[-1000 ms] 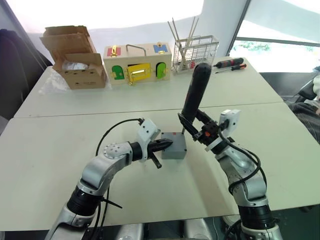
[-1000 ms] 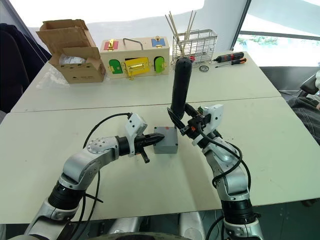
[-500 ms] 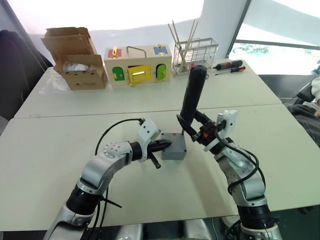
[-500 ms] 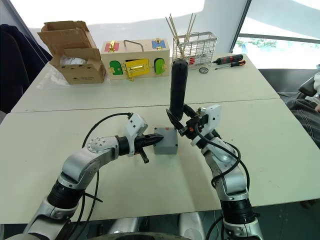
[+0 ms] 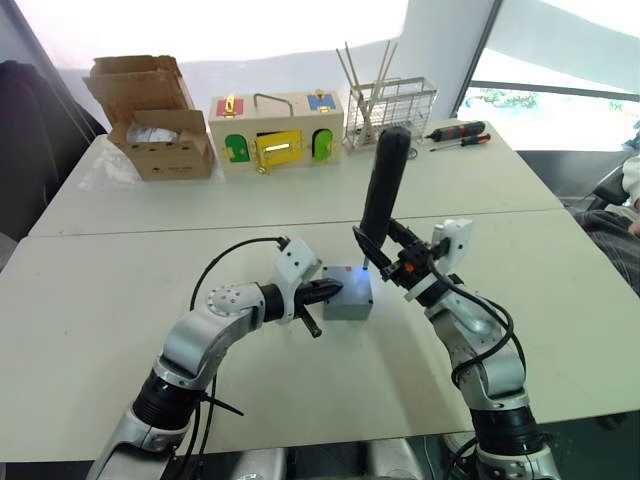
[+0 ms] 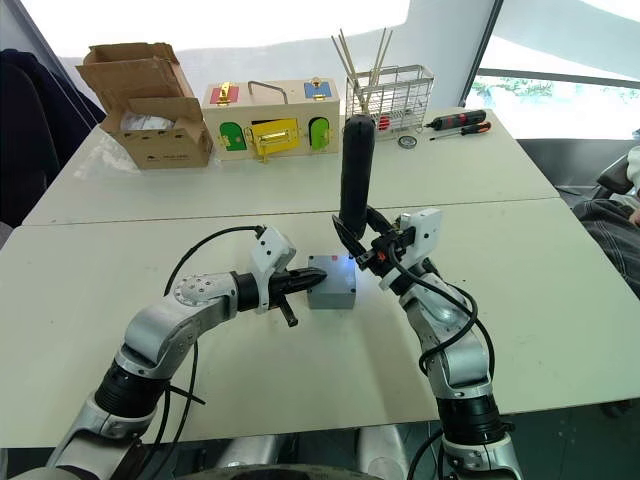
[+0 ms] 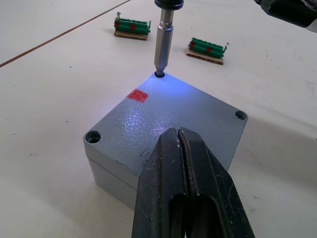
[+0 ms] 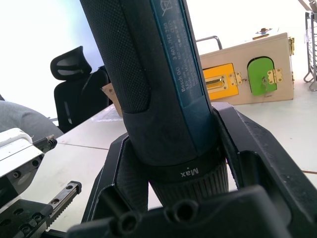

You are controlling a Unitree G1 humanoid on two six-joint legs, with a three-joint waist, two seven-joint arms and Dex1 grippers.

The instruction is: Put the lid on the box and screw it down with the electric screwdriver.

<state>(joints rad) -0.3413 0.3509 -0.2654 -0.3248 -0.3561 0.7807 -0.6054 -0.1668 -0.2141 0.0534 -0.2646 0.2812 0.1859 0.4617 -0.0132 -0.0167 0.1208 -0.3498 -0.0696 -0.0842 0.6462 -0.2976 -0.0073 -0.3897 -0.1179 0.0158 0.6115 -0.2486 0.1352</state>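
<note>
Lid (image 7: pixel 163 124) on box (image 7: pixel 119 178), screwdriver bit (image 7: pixel 162 44) in corner hole.

Pale tables (image 5: pixel 120 300) (two abutting), bright window (image 5: pixel 560 95).

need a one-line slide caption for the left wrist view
Electric screwdriver bit seated in a corner hole of the lid on the grey box, tip light on, shut left end effector against the box.

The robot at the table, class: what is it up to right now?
The right gripper holds the electric screwdriver upright, its bit set in a corner hole of the lid, which already sits on the grey box. The tip light shines blue on the lid. The left gripper, fingers shut, rests on top of the lid.
</note>
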